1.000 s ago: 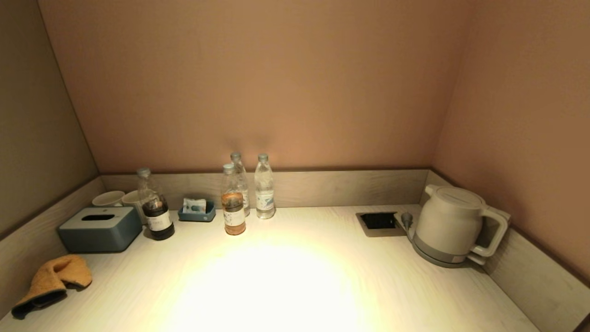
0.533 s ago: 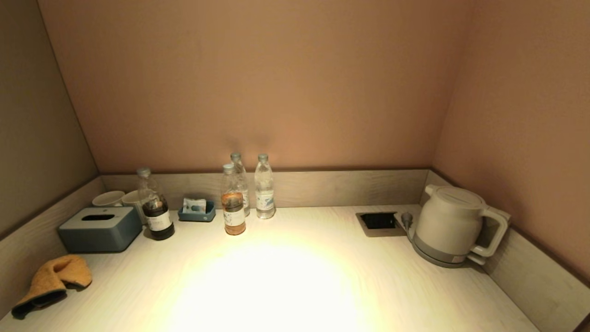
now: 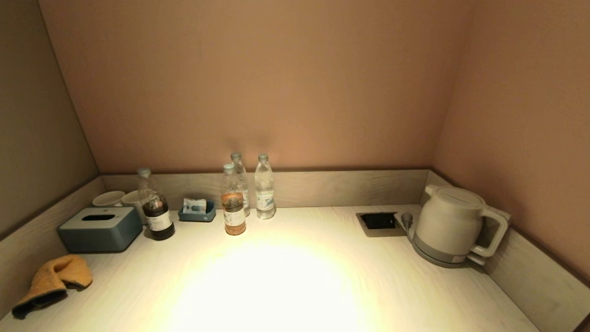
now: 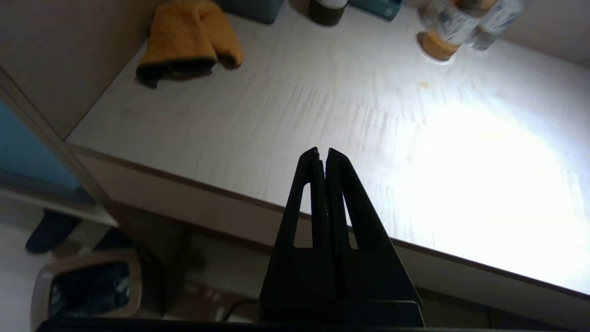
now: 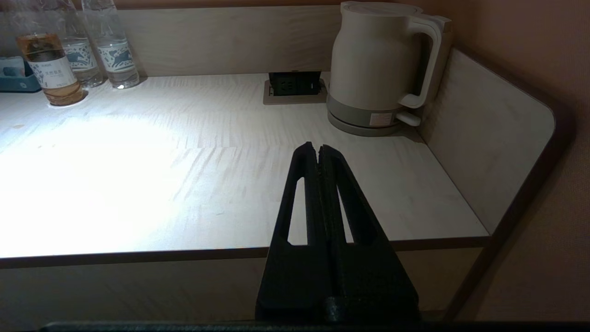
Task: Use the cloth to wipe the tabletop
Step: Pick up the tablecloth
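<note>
Pale wood-grain tabletop [image 3: 286, 276] set in a walled alcove, brightly lit at its centre. Cloth [image 3: 53, 282]: mustard-yellow, dark-edged, lying crumpled at the near left corner of the tabletop, just in front of the tissue box [image 3: 100, 228]. Left gripper [image 4: 321, 154] and right gripper [image 5: 318, 150]: both held off the front edge of the tabletop, fingers pressed together, holding nothing. Kettle [image 3: 454, 225]: far right corner.

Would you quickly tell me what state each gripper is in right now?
Left gripper: closed, holding nothing, back from the table's front edge, apart from the cloth.
Right gripper: closed, holding nothing.
</note>
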Tool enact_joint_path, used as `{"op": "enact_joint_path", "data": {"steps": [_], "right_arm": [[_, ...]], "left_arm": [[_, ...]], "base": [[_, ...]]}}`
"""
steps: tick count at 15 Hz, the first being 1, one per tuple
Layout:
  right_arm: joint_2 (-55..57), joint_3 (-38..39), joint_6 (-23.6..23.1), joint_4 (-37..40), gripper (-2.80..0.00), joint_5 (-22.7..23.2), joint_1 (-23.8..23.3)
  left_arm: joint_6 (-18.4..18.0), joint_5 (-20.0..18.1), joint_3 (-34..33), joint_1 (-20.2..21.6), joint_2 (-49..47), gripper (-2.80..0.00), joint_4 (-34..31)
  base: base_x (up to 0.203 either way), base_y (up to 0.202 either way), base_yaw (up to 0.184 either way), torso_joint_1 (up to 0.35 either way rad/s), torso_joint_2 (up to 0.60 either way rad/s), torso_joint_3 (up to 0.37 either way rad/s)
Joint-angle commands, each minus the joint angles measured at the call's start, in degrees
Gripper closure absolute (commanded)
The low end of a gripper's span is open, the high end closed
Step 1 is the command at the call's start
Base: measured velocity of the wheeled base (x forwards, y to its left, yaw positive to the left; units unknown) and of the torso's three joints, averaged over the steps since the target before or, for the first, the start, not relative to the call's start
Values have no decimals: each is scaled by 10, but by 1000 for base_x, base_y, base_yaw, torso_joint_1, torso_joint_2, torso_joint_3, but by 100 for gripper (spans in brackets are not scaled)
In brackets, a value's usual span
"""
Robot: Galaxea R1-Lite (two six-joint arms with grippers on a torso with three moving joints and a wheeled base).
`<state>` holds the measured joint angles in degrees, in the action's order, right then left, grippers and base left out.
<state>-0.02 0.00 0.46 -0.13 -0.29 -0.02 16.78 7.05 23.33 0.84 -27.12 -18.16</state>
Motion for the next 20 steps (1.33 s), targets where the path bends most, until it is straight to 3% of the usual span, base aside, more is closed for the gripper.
{"op": "enact_joint_path", "data": {"steps": [1,5,11,15,20], "right_arm": [[0,0,0,0,0,0,0],[0,0,0,0,0,0,0],[0,0,1,0,0,0,0],[0,0,0,-1,0,0,0],[0,0,0,0,0,0,0]], "left_arm": [[17,12,46,2,-205,0,-9],[64,33,166,21,-469,0,-19],[106,47,369,80,-747,0,-30],[17,53,453,170,-856,0,-38],[-17,71,485,194,-931,0,-24]], "base": [[0,0,0,0,0,0],[0,0,0,0,0,0],[0,0,0,0,0,0],[0,0,0,0,0,0],[0,0,0,0,0,0]]}}
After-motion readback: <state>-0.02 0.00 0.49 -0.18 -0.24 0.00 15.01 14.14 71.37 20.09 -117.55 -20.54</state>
